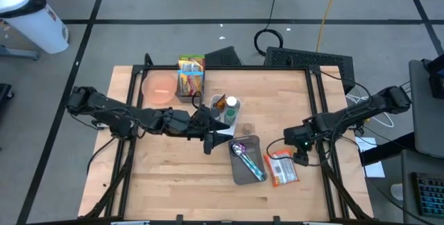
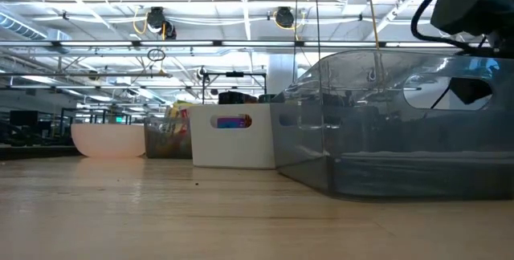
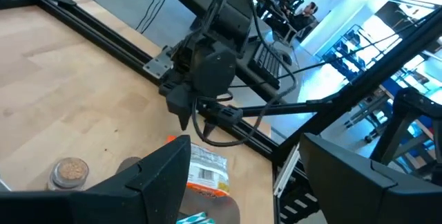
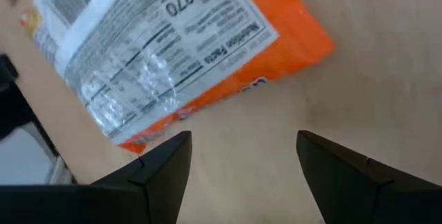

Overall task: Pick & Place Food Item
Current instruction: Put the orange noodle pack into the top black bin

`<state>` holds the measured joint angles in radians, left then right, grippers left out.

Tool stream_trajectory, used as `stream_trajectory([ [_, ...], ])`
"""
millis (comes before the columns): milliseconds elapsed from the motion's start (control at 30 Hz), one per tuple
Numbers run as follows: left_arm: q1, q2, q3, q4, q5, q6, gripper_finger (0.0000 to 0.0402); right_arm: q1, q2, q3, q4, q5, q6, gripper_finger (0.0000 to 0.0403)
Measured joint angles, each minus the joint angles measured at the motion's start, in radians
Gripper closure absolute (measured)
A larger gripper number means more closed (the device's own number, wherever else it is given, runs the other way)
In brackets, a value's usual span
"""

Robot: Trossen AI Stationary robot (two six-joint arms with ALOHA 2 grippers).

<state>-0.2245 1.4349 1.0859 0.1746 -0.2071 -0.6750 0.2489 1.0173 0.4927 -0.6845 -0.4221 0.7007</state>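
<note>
One orange snack packet (image 4: 173, 51) below right gripper (image 4: 238, 158); one grey tray (image 1: 244, 164) beside.

— What's your counter (image 1: 173, 176) made of?
— Pale matt wood, smooth. Your packet (image 4: 173, 51) is glossy crinkled foil-plastic, the tray (image 2: 385, 132) clear shiny plastic, each pincer matt black.

orange snack bag (image 4: 186, 44), peach bowl (image 1: 159, 88)

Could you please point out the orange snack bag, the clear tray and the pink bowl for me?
snack bag (image 4: 186, 51), right wrist view, on its white nutrition label.
tray (image 1: 238, 169), high view, on its bare floor by the left rim.
bowl (image 1: 159, 88), high view, on its inside middle.
</note>
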Motion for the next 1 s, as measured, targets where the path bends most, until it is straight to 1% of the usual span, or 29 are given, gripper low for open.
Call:
stream_trajectory([
  [167, 0.001, 0.0, 0.0, 0.0, 0.007, 0.0, 0.0121, -0.029, -0.079, -0.056, 0.119, -0.005, 0.068, 0.0149],
  [233, 0.001, 0.0, 0.0, -0.001, 0.025, -0.001, 0.0121, -0.044, -0.127, -0.088, 0.19, -0.03, 0.107, 0.0149],
  [333, 0.0, 0.0, 0.0, -0.021, 0.033, -0.001, 0.0121, -0.066, -0.199, -0.154, 0.278, -0.077, 0.193, 0.0149],
  [433, 0.001, 0.0, 0.0, -0.031, 0.034, -0.002, 0.0121, -0.078, -0.263, -0.236, 0.332, -0.096, 0.297, 0.0149],
  [533, 0.001, 0.0, 0.0, -0.03, 0.033, -0.003, 0.0121, -0.079, -0.316, -0.311, 0.423, -0.104, 0.403, 0.0149],
  [600, 0.001, 0.0, 0.0, -0.031, 0.033, -0.003, 0.0121, -0.079, -0.34, -0.347, 0.505, -0.082, 0.458, 0.0149],
  [700, 0.002, 0.0, 0.0, -0.03, 0.033, -0.003, 0.0121, -0.079, -0.359, -0.377, 0.586, -0.011, 0.501, 0.0149],
  [767, 0.002, 0.0, 0.0, -0.032, 0.033, -0.003, 0.0121, -0.079, -0.357, -0.38, 0.606, 0.031, 0.507, 0.0149],
  [900, 0.002, 0.0, 0.0, -0.034, 0.033, -0.001, 0.0121, -0.079, -0.347, -0.381, 0.609, 0.054, 0.515, 0.015],
  [1000, 0.002, 0.0, 0.0, -0.038, 0.031, -0.001, 0.0121, -0.079, -0.319, -0.381, 0.607, 0.057, 0.517, 0.016],
])
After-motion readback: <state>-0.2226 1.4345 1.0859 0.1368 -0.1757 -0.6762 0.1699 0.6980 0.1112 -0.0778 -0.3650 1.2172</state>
